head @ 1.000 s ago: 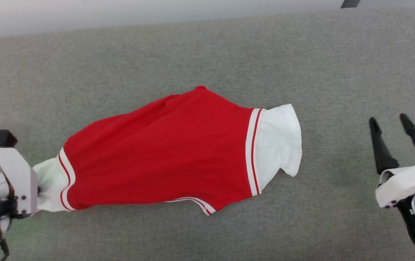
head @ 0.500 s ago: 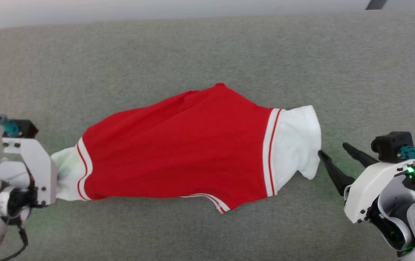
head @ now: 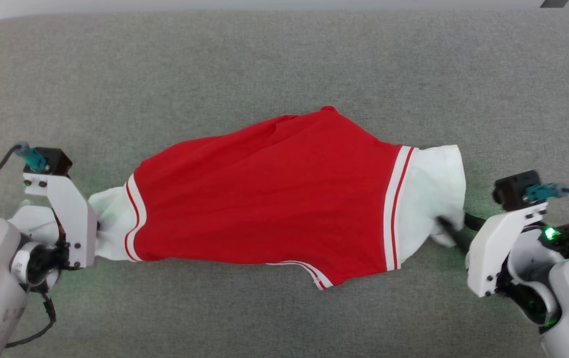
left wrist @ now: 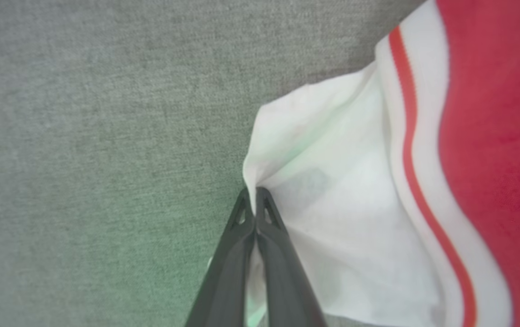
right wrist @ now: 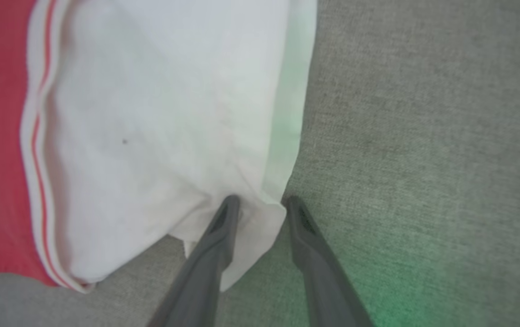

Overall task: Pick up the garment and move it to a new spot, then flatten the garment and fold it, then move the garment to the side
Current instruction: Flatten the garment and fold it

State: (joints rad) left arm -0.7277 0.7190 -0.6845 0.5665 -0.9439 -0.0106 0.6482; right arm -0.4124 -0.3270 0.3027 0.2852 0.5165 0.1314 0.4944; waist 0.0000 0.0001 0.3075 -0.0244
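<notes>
2 hands, 1 sleeve not yet pinched

The garment (head: pixel 274 199) lies stretched across the grey counter (head: pixel 264 59). The left hand (left wrist: pixel 255 200) is clamped on 1 white sleeve (left wrist: pixel 332 227). The right hand (right wrist: pixel 260 204) stands open, fingers (right wrist: pixel 214 245) straddling the other sleeve (right wrist: pixel 173 113) at its corner. Best to close fully there before pulling outward, with level tension.

The left gripper (left wrist: pixel 255 200) pinches the white sleeve edge of the garment (left wrist: pixel 378 204) (striped trim beside) over grey fabric surface (left wrist: pixel 96 150).

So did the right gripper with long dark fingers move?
Yes. The right gripper moved leftward to the red fabric top's white sleeve; its open fingers now straddle the sleeve's corner.
</notes>
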